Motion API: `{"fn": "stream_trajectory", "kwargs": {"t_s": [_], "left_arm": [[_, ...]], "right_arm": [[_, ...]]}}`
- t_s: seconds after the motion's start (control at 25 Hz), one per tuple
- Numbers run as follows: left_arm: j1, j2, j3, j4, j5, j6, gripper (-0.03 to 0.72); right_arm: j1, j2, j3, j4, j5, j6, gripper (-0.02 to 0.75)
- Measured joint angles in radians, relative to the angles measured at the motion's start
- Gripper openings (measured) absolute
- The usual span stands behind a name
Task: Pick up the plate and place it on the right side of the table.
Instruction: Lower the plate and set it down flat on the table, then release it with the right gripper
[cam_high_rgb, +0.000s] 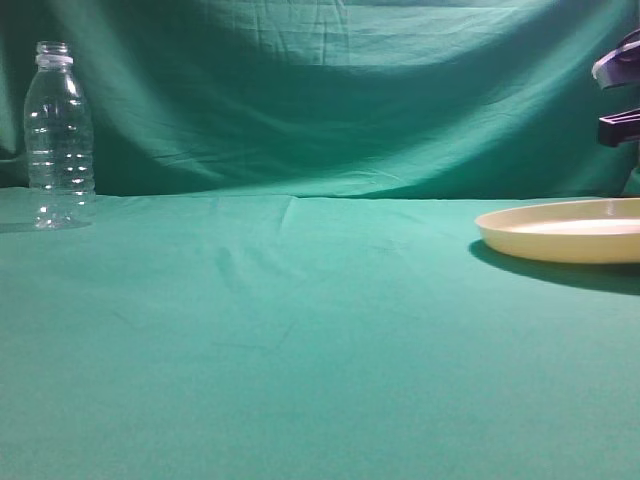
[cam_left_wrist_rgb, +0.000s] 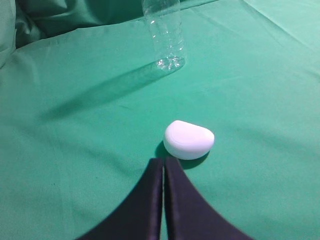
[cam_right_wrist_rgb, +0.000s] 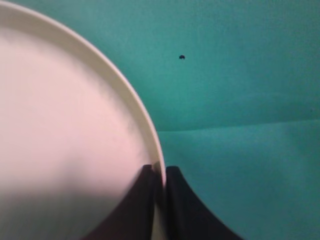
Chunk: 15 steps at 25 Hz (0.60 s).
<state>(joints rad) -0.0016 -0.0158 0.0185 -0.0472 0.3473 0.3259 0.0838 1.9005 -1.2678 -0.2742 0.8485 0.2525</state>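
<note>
No readable text, labels, brands or nos. in any view. Clear bottle (cam_high_rgb: 59, 135) has no label; plate (cam_high_rgb: 565, 232) and white lump (cam_left_wrist_rgb: 188, 139) are plain, unmarked.

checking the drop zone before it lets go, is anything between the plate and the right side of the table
Nothing visible does. The plate is already at the right side of the table, its rim pinched by the right gripper. The clear plastic bottle stands at the far left, and the white lump lies by the left gripper.

Dim exterior view, backdrop (cam_high_rgb: 330, 90) dark at its top corners. Right wrist view's blurred, plate (cam_right_wrist_rgb: 65, 125) glaring pink-white. Bottle (cam_left_wrist_rgb: 167, 37) throws a long leftward shadow.
</note>
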Motion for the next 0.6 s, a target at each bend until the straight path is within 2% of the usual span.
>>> {"fn": "stream_trajectory", "kwargs": {"t_s": [0.04, 0.12, 0.28, 0.4, 0.44, 0.6], "left_arm": [[0.000, 0.000, 0.000, 0.000, 0.000, 0.000, 0.000], [0.000, 0.000, 0.000, 0.000, 0.000, 0.000, 0.000], [0.000, 0.000, 0.000, 0.000, 0.000, 0.000, 0.000], [0.000, 0.000, 0.000, 0.000, 0.000, 0.000, 0.000], [0.000, 0.000, 0.000, 0.000, 0.000, 0.000, 0.000], [0.000, 0.000, 0.000, 0.000, 0.000, 0.000, 0.000]], "right_arm": [[0.000, 0.000, 0.001, 0.005, -0.002, 0.002, 0.071], [0.000, -0.002, 0.002, 0.029, -0.004, -0.005, 0.071], [0.000, -0.002, 0.004, 0.101, -0.004, -0.011, 0.278], [0.000, -0.019, 0.002, 0.108, 0.027, -0.014, 0.435], [0.000, -0.034, 0.000, 0.108, 0.038, -0.014, 0.455], [0.000, -0.153, -0.013, 0.115, 0.063, -0.016, 0.445]]}}
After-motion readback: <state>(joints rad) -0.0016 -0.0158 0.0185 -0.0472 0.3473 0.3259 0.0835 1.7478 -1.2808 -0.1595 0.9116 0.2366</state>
